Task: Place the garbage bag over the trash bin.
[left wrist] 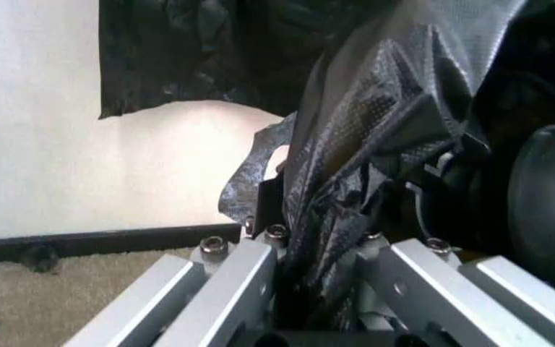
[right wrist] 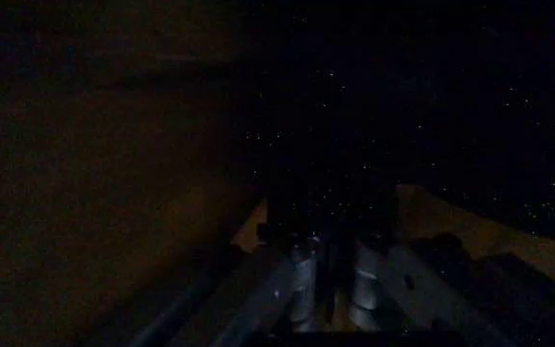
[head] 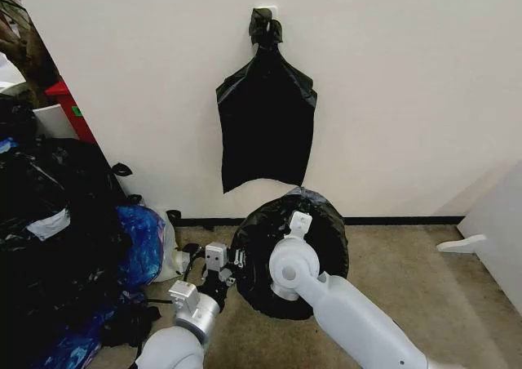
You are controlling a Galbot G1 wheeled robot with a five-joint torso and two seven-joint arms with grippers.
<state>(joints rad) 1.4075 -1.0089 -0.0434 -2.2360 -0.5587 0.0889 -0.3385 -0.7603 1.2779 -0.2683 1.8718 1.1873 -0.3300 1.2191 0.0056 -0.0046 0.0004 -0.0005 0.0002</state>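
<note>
The garbage bag [head: 277, 230], glossy wrinkled black film, is spread open over the round bin on the carpet below the wall. The trash bin is hidden under it. My left gripper [head: 231, 273] is at the bag's left edge, shut on a bunched fold of the film [left wrist: 355, 159], which runs down between the fingers [left wrist: 258, 253]. My right arm [head: 342, 312] reaches into the bag from the front. In the dark right wrist view, the right gripper [right wrist: 332, 278] is inside the bag with its fingers [right wrist: 302, 282] close together on a thin dark strip of film.
A flat black bag with a knotted top [head: 267, 132] hangs on the wall above. A heap of black bags [head: 49, 222] and a blue bag [head: 139, 242] crowd the left, with a red box [head: 72, 108] behind. A white panel [head: 499, 222] stands at right.
</note>
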